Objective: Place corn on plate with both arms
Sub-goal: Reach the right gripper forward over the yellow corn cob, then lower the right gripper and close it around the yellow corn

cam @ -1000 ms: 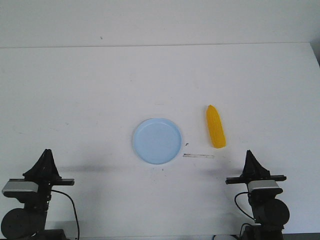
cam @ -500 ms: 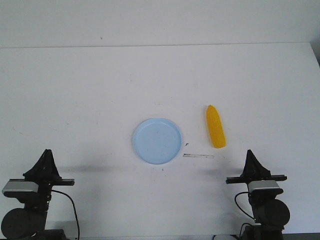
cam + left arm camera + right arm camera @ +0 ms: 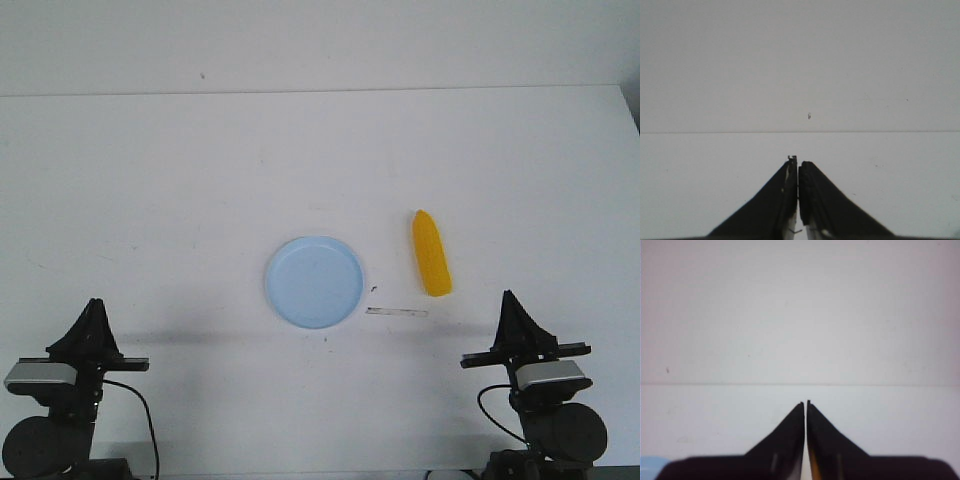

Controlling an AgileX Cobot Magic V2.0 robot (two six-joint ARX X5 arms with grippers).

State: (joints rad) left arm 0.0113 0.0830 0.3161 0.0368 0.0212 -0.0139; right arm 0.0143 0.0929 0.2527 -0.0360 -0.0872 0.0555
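corn (image 3: 431, 254) lies on the worktop (image 3: 180, 180) well ahead of the right gripper (image 3: 512, 298), beside the plate (image 3: 314, 281). both grippers pinched together, left gripper (image 3: 95, 303) far off.

Front camera sits high behind the robot, looking forward and down over the whole white table (image 3: 150, 180), both arms at the near edge. Each wrist camera rides low, just behind its own closed fingers, facing level across the tabletop to the far wall. All three views share the table's far edge; only the front view is wide
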